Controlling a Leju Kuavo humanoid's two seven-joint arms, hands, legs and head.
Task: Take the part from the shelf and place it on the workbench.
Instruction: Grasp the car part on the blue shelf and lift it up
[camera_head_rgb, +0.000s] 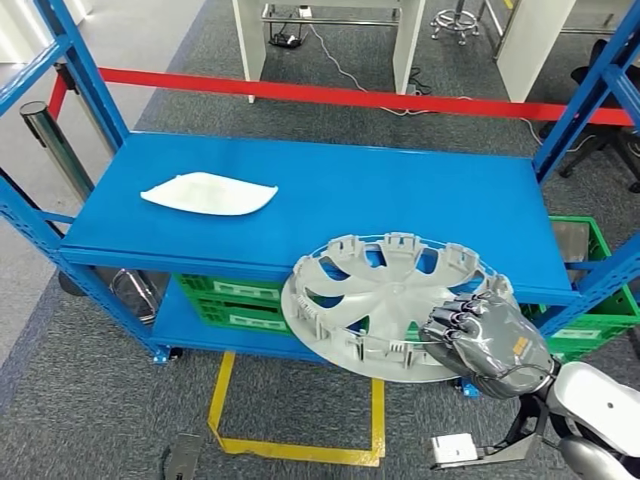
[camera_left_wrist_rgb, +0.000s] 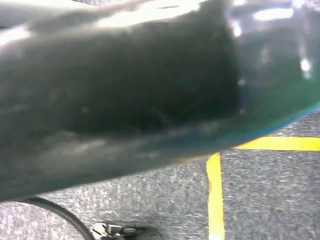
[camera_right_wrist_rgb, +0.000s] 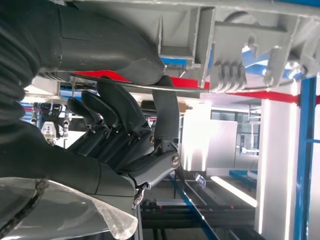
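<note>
Now, head view: the right hand (camera_head_rgb: 487, 335) grips the grey wheel cover (camera_head_rgb: 392, 300) by its near rim, fingers over the top and, judging by the wrist view, thumb on the other face. The cover is tilted, its far edge over the front lip of the blue shelf (camera_head_rgb: 423, 200), most of it hanging out past that lip towards the robot. Probably held at the rim bc that's the only thin bit a hand can pinch; the spoked face is too wide to wrap. It looks partway off the shelf, w/ the carry to the workbench not yet done. A white curved part (camera_head_rgb: 210, 193) lies flat on the shelf deck, well apart from the cover, on the far left. Green crates (camera_head_rgb: 234, 300) sit on the lower level under the deck. Yellow floor tape (camera_head_rgb: 294, 448) marks a box in front of the shelf, prob. a standing spot.

Left wrist view: a dark glossy blur w/ grey carpet and yellow tape (camera_left_wrist_rgb: 215, 195) beyond. Left hand's state: cannot tell.

Right wrist view: the thumb (camera_right_wrist_rgb: 113, 55) presses one face of the cover's rim (camera_right_wrist_rgb: 211, 45), dark fingers (camera_right_wrist_rgb: 124, 130) curl on the other side, so the rim is clamped between them. Ribs and clips on the cover's back give the grip something to bite on.
</note>
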